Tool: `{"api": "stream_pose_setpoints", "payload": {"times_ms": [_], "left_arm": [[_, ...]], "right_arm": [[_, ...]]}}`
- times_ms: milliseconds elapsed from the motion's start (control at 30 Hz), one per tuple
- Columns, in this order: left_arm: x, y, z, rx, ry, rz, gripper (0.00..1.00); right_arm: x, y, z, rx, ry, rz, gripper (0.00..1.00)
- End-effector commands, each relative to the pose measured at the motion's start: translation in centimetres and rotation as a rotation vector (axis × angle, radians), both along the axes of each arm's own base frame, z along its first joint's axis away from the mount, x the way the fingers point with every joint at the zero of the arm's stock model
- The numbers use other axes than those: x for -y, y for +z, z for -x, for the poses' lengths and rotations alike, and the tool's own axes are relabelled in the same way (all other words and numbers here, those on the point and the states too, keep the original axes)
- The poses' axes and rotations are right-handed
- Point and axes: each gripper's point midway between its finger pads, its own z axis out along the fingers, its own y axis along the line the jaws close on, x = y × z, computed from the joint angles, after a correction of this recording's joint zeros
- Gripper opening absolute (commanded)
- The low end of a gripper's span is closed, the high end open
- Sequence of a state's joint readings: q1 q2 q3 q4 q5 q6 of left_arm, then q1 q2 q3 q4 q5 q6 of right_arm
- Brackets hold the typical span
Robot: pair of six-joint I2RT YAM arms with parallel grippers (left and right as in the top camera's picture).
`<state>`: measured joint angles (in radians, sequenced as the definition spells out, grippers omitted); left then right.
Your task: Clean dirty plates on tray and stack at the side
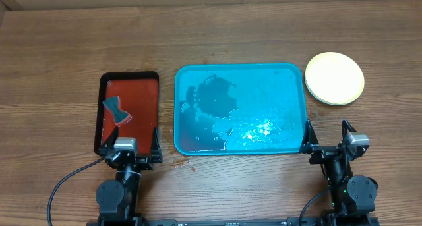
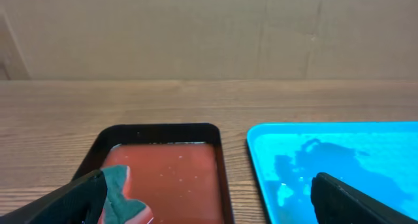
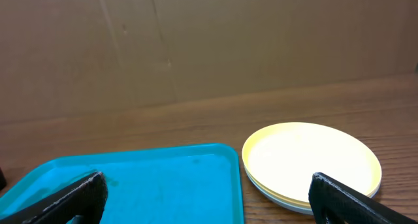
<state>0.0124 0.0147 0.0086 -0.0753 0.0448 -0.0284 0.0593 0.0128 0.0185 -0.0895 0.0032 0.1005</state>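
While both arms are waiting at the near edge of the wooden counter (image 1: 66, 48), the blue tray (image 1: 280, 87) is taking up the middle of it, its long side running along that near edge. Water is pooling darkly and glinting across its floor.

Toward the left edge of the counter, the smaller red tray (image 1: 142, 94) with the black rim is lying just beside the blue one, the two apart by a narrow strip of wood. Some wetness is showing on the wood near their near corners.

The plates (image 1: 334, 78) are sitting stacked toward the right edge of the counter, off the blue tray and just beside its far right corner. The top one is showing a pale yellow face; from the right wrist view (image 3: 307, 152) I am making out at least two rims, and cannot tell how many are lying underneath.

A grey-blue sponge (image 1: 117, 111) is lying on the red tray near its left rim.

The left gripper (image 1: 129, 145) is hanging over the near end of the red tray, fingers spread wide and grasping nothing. The right gripper (image 1: 326, 139) is hovering by the blue tray's near right corner, likewise released.
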Motion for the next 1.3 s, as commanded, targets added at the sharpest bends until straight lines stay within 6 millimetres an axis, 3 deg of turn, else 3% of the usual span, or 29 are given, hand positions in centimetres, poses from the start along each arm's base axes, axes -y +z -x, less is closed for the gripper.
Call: {"api": "stream_pose_setpoints", "payload": {"times_ms": [0,1267], "left_arm": [[-0.68,-0.09,0.03,0.001,0.044,0.017,1.00],[-0.46,-0.02,0.02,0.004,0.029,-0.006,0.99]], "right_arm": [[0.02,-0.13,0.00,0.006,0.001,0.003,1.00],[0.02,-0.14,0.00,0.006,0.001,0.005,1.00]]}}
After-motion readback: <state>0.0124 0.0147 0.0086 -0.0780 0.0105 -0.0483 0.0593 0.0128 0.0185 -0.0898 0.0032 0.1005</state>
